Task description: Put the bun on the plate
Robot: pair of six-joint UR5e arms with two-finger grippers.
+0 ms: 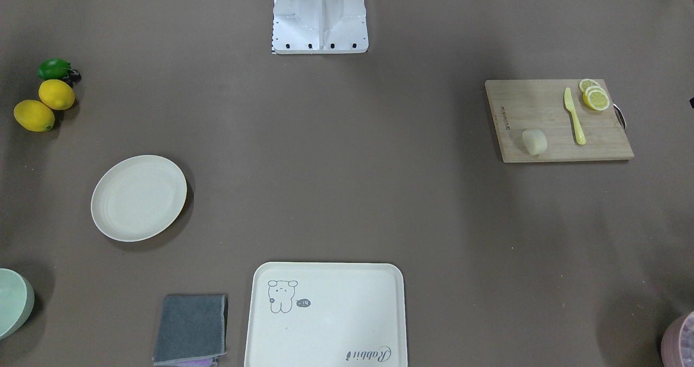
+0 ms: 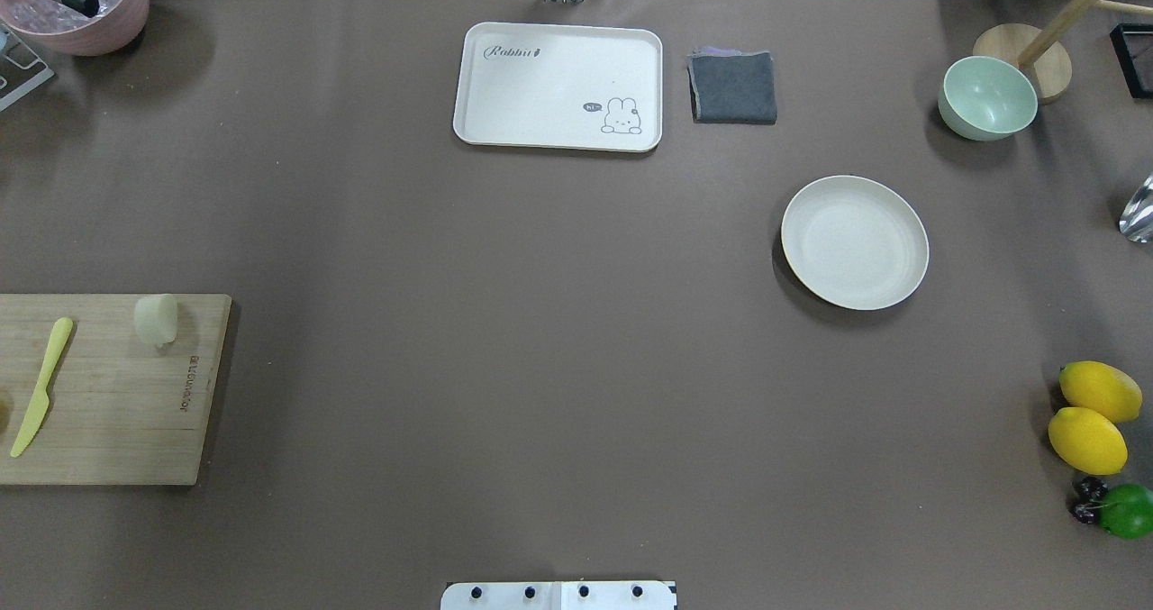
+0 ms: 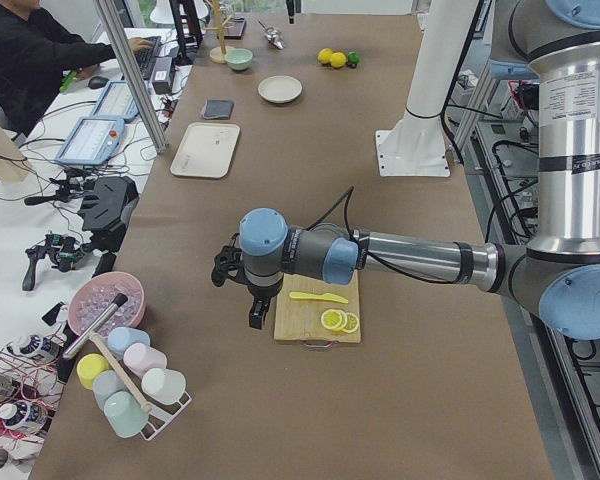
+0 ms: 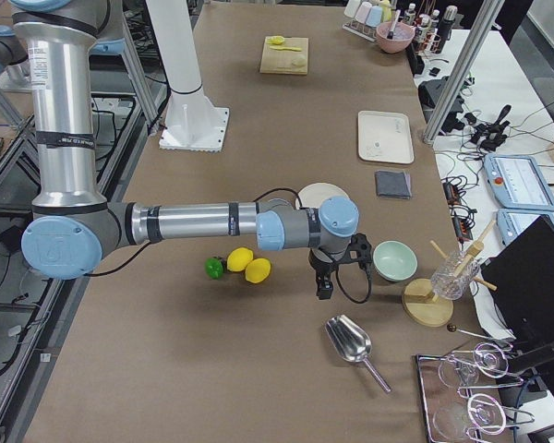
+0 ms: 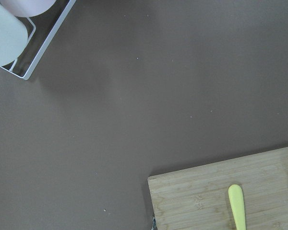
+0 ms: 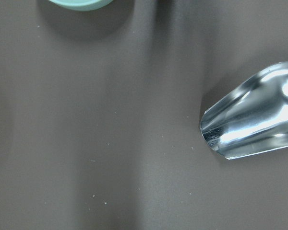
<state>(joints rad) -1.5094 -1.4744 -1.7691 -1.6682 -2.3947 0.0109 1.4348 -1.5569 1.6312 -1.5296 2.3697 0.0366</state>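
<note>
The bun [image 1: 534, 141] is a small pale lump lying on the wooden cutting board [image 1: 547, 118], near its corner [image 2: 156, 319]. The round cream plate [image 1: 139, 198] lies bare on the other half of the table [image 2: 854, 241]. My left gripper [image 3: 255, 310] shows only in the exterior left view, hanging beside the board's edge, away from the bun; I cannot tell if it is open or shut. My right gripper [image 4: 325, 288] shows in the exterior right and left views, past the plate [image 4: 307, 193] and beside the mint bowl; its state cannot be told either.
A yellow knife [image 1: 573, 115] and lemon slices [image 1: 595, 96] share the board. A rabbit tray [image 2: 558, 86], grey cloth [image 2: 733, 86], mint-green bowl [image 2: 987, 97], two lemons [image 2: 1090, 416], a lime [image 2: 1128, 510], a metal scoop [image 6: 252, 127] and a pink bowl [image 2: 81, 2] lie around the table.
</note>
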